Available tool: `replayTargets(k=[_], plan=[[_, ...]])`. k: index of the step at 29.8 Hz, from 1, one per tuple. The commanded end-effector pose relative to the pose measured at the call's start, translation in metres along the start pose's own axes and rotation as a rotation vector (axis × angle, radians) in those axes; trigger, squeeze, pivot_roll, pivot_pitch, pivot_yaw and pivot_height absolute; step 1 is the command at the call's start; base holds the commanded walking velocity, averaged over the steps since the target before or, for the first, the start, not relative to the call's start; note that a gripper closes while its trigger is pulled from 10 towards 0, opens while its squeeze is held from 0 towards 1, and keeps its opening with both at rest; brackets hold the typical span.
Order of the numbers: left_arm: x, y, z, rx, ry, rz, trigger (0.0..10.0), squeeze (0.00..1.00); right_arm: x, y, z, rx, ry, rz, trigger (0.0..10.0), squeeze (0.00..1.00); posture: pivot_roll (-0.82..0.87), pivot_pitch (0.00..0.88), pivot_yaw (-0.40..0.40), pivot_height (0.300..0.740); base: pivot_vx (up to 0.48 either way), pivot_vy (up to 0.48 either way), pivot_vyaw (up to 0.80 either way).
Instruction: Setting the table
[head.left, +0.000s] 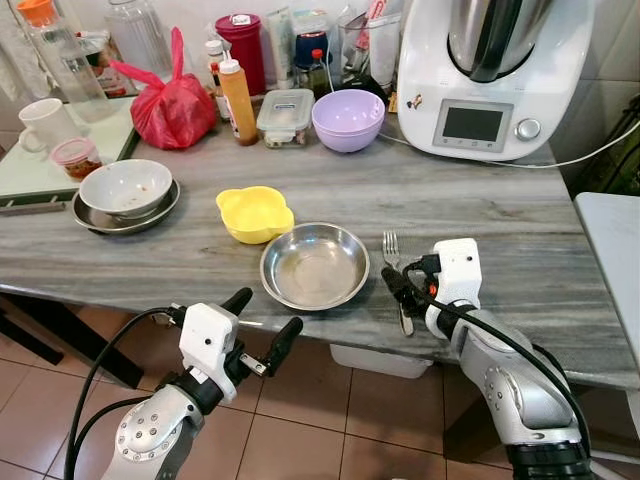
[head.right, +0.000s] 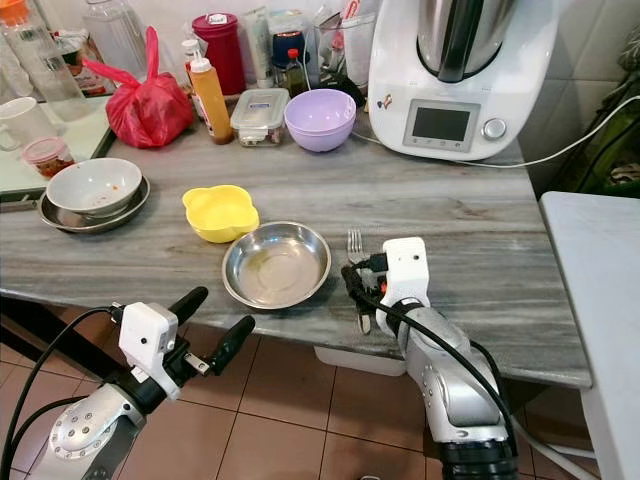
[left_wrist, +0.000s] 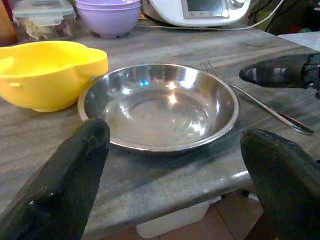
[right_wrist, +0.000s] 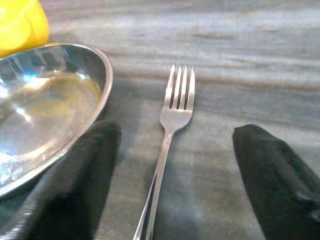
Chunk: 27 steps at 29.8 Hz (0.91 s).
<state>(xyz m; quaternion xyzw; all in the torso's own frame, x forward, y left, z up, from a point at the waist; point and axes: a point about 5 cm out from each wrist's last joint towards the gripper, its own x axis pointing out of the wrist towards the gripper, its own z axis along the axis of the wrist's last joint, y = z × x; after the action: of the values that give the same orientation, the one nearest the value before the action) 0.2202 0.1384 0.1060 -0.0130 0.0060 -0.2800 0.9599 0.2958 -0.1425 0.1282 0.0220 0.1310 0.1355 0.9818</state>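
Nearest the camera, the left gripper (head.left: 262, 320) hangs off the near edge of the grey stone table (head.left: 520, 230), out over the tiled floor (head.left: 310, 420). Its two black fingers are spread wide and grasp nothing; from the left wrist view they frame the steel bowl (left_wrist: 160, 107) without touching it.

To the right, the right gripper (right_wrist: 175, 175) rests low over the near edge of the table, its fingers released and well apart, one on each side of the fork (right_wrist: 172, 130). The handle runs between them. Whether either pad touches the metal cannot be told. One finger lies just beside the rim of the steel bowl.

That fork lies flat on the table just right of the steel bowl, tines pointing to the far side, handle reaching toward the near edge. It is plain polished metal with four tines.

The steel bowl (head.left: 315, 265) is shallow, round and shiny, empty apart from a faint yellowish film on its bottom, and stands near the table's near edge. A yellow lobed bowl (head.left: 255, 213) sits just beyond it to the left, touching or almost touching its rim.

Farther left, a white bowl (head.left: 125, 187) rests in a steel plate (head.left: 155, 214). At the far side stand a purple bowl (head.left: 348, 119), a red bag (head.left: 172, 108), a sauce bottle (head.left: 238, 100) and a white kitchen machine (head.left: 490, 75).
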Motion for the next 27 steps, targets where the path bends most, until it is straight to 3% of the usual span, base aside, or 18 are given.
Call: replayTargets(k=[1, 15, 27], plan=[[0.001, 0.001, 0.005, 0.017, -0.005, 0.001, 10.0, 0.00, -0.003, 0.002, 0.002, -0.019, -0.017, 0.000, 10.0, 1.00, -0.14, 0.098, 0.080, 0.740, 0.000, 0.000, 0.00], [-0.003, 0.000, 0.004, 0.005, 0.003, -0.010, 10.0, 0.00, -0.016, -0.009, -0.016, -0.086, 0.075, -0.055, 10.0, 1.00, -0.14, 0.108, 0.084, 0.740, 0.000, 0.000, 0.00], [-0.008, -0.008, -0.001, -0.059, 0.033, -0.128, 10.0, 0.00, -0.018, -0.008, -0.028, -0.099, 0.140, -0.044, 10.0, 1.00, -0.13, 0.107, 0.085, 0.740, 0.000, 0.000, 0.00]])
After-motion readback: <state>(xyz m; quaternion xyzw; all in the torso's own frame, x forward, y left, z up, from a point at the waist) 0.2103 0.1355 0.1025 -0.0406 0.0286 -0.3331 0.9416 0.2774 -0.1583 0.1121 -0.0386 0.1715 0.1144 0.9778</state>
